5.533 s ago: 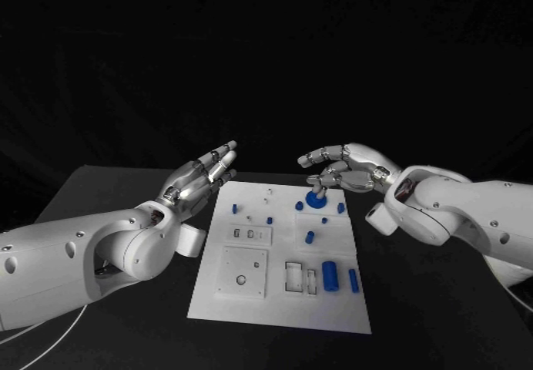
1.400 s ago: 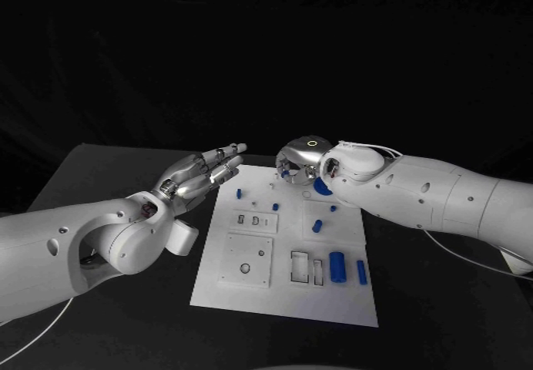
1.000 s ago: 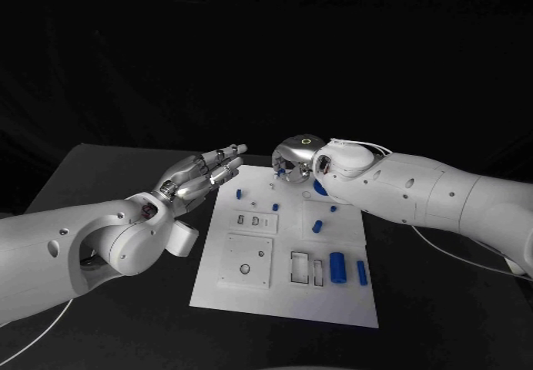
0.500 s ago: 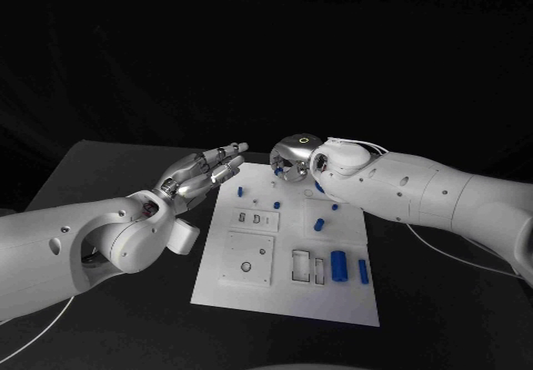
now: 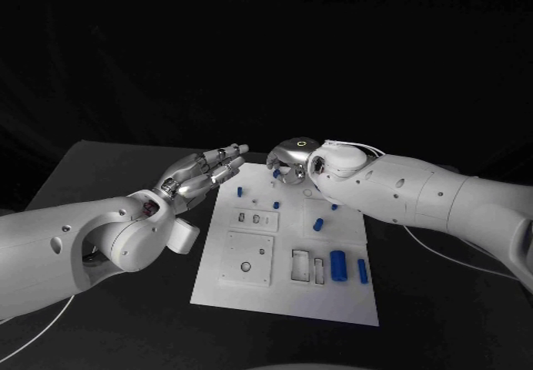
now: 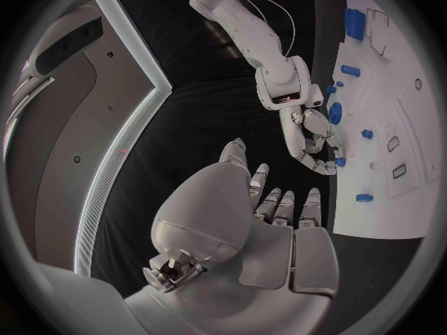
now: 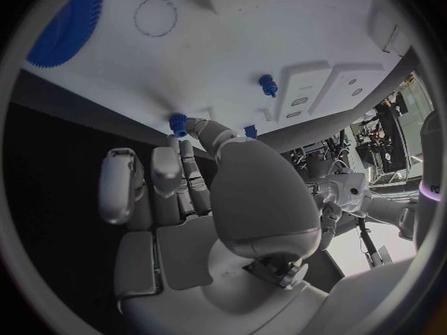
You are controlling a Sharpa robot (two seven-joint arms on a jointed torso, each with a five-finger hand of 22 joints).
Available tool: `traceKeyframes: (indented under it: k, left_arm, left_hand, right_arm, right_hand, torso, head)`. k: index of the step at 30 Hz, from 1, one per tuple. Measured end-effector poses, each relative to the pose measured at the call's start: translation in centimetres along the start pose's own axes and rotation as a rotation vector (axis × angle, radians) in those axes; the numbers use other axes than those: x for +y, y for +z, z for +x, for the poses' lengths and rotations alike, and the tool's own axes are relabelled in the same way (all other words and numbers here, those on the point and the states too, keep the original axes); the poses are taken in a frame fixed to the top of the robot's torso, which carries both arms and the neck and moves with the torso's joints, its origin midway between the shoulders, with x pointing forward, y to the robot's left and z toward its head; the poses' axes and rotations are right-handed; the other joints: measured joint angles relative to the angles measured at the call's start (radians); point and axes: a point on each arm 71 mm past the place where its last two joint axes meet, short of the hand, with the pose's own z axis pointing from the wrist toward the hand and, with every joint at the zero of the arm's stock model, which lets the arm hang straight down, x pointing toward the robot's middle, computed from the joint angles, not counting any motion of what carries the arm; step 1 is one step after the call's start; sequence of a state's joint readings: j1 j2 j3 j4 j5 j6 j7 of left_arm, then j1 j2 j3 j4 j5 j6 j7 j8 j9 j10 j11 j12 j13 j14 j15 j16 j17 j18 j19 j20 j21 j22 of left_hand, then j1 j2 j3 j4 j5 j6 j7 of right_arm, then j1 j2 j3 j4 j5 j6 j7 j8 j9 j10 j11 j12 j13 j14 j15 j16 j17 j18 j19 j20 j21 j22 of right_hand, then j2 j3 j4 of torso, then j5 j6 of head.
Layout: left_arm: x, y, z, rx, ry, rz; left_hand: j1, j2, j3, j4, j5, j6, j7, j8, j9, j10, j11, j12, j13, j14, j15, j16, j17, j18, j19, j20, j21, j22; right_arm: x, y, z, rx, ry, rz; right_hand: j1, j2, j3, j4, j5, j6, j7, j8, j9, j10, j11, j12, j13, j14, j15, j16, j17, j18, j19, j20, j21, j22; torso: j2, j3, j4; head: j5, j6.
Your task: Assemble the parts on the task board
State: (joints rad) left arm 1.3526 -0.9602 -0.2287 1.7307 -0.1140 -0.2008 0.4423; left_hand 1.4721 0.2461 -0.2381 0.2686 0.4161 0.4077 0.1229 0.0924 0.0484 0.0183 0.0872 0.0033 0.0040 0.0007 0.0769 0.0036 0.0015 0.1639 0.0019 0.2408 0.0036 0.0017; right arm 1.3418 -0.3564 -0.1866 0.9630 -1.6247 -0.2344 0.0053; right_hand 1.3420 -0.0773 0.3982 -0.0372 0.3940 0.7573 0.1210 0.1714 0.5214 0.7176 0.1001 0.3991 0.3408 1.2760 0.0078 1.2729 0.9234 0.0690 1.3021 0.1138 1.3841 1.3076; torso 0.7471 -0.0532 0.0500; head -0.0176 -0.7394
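two glossy white arms with round recessed screw holes; silver segmented left hand (image 5: 206, 176) and right hand (image 5: 291, 163); thin white cable along right forearm, small ring mark on right wrist.

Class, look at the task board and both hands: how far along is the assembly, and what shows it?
Early. Several small pegs already stand in the task board. The right hand has its fingers at a small blue peg near the far edge. The left hand hovers open. Blue cylinders lie loose, recesses unfilled.

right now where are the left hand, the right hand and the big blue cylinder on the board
left hand (image 5: 206, 176), head view, palm
right hand (image 6: 312, 138), left wrist view, fingers
big blue cylinder (image 5: 337, 267), head view, mid-body
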Motion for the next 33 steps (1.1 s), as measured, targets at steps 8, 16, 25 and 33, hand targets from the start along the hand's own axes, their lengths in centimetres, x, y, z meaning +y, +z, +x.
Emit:
traceKeyframes:
  k: [8,16,25,33]
  left_arm:
    - [0.1,0.0,-0.1,0.001,0.002,-0.006]
    - [0.1,0.0,-0.3,-0.002,0.006,-0.010]
    - [0.2,-0.3,-0.8,-0.011,0.014,-0.012]
    - [0.2,-0.4,-0.9,-0.010,0.022,-0.010]
  left_hand:
    - [0.000,0.000,0.000,0.000,0.005,0.000,0.000,0.005,0.000,0.000,0.000,0.000,0.000,0.000,0.000,0.000,0.000,0.000,0.000,0.000,0.000,0.000]
    - [0.000,0.000,0.000,0.000,0.005,0.009,0.002,0.005,0.001,0.000,0.000,0.000,0.000,0.000,0.000,0.000,0.000,0.000,0.004,0.004,0.000,0.000]
    - [0.005,-0.005,0.000,0.000,0.008,0.014,0.007,0.010,0.001,0.000,0.007,0.000,0.000,0.000,0.007,0.000,0.000,0.000,0.004,0.004,0.000,0.000]
    - [0.009,-0.002,0.003,-0.003,0.012,0.021,0.007,0.014,0.002,0.000,0.007,0.000,0.000,0.000,0.007,0.000,0.000,0.000,0.004,0.004,0.000,0.001]
  right_arm:
    - [-0.5,-0.3,0.5,0.021,0.003,0.015]
    - [-1.2,-1.2,0.5,-0.023,0.022,0.009]
    - [-3.4,-4.7,-1.1,-0.146,0.065,-0.011]
    - [-6.5,-8.7,-3.1,-0.199,0.085,0.022]
  right_hand:
    - [0.003,-0.005,-0.019,-0.002,-0.041,-0.085,-0.031,-0.090,-0.061,-0.119,0.015,-0.053,-0.004,-0.028,0.013,-0.008,-0.026,0.000,-0.020,0.017,-0.023,-0.008]
    - [0.020,0.004,-0.045,-0.008,-0.042,-0.140,-0.041,-0.104,-0.106,-0.184,0.018,-0.078,-0.013,-0.033,0.015,-0.011,-0.025,0.000,-0.023,0.020,-0.028,-0.004]
    - [0.040,0.024,-0.050,-0.002,-0.019,-0.095,-0.017,-0.096,-0.132,-0.090,0.024,-0.033,-0.017,-0.070,0.018,-0.046,-0.083,0.016,-0.060,0.023,-0.068,-0.030]
    - [0.047,0.032,-0.022,0.030,-0.162,0.021,-0.006,-0.075,-0.153,0.287,-0.041,0.135,0.012,-0.242,-0.008,-0.283,-0.358,0.079,-0.315,0.007,-0.321,-0.250]
  torso:
    - [-0.001,0.0000,-0.0006]
    - [-0.002,0.0008,-0.0027]
    - [-0.007,0.0015,-0.0079]
    - [-0.016,-0.0006,-0.0200]
  head:
    - [0.004,0.001]
    - [0.005,0.004]
    - [0.009,0.007]
    - [0.013,0.004]
